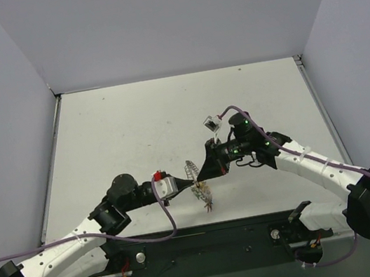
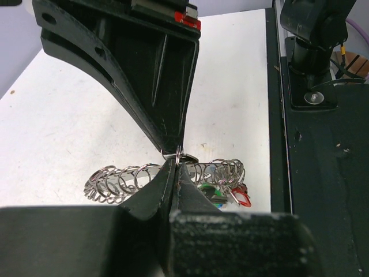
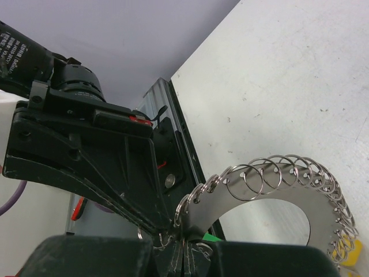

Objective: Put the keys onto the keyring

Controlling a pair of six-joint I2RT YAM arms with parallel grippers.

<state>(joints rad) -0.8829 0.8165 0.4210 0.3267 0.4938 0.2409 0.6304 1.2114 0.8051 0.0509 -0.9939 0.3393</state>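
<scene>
Between the two claw tips in the top view, the keyring (image 1: 191,171) is held above the white table (image 1: 133,126), near its front edge. The left gripper (image 1: 176,188) reaches it from the left and the right gripper (image 1: 203,171) from the right, and the keys (image 1: 206,199) dangle in a bunch just below it. From the left wrist, the left gripper's dark fingers are together, pinched on the keyring's (image 2: 124,183) upper edge. The right gripper's tip comes down to meet them at the same spot, also together. Green and red key heads (image 2: 222,193) hang at the keyring's right end. From the right wrist, the keyring (image 3: 323,202) shows as a flat grey band with a hollow centre, threaded all round with small wire loops. The right gripper's fingers are clamped on its lower left edge, the left gripper's tip touches just left of them, and a yellow key (image 3: 353,252) shows at the keyring's far right.
</scene>
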